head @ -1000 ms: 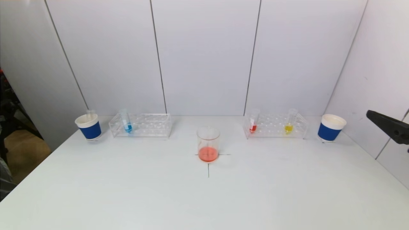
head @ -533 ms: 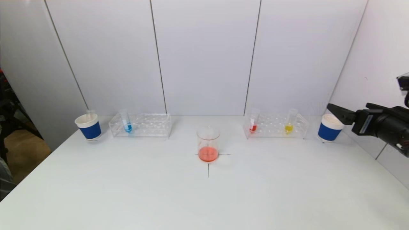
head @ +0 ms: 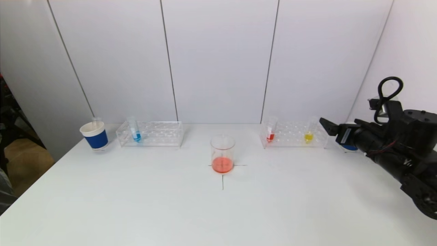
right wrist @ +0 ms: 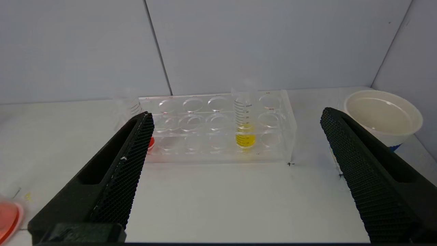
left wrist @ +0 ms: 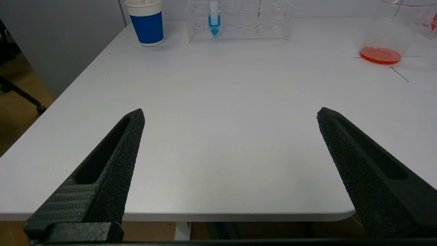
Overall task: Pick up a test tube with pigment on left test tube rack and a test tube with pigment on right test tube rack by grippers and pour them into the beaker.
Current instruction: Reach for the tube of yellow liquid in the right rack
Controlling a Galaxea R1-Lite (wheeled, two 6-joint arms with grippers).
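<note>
Your right hand (head: 329, 127) hangs wide and empty just beside the right rack; your left hand (left wrist: 230, 114) is wide and empty over the near left of the bench.

On your white bench (head: 218, 212), the right arm (head: 396, 150) reaches in from the right edge, its fingers spread to either side of the right rack (right wrist: 218, 126) in the wrist view, touching nothing. That rack holds a yellow tube (right wrist: 245, 119) upright and a red tube (head: 270, 131) at its inner end. The left rack (head: 150, 134) stands well apart across the bench, with a blue tube (head: 135, 130) upright near its outer end. Between the racks, nearer you, the beaker (head: 222, 153) sits on a drawn cross with red liquid in its bottom. A blue cup (head: 94, 135) stands outside the left rack, holding a clear tube; another cup (right wrist: 382, 118) stands just outside the right rack.
</note>
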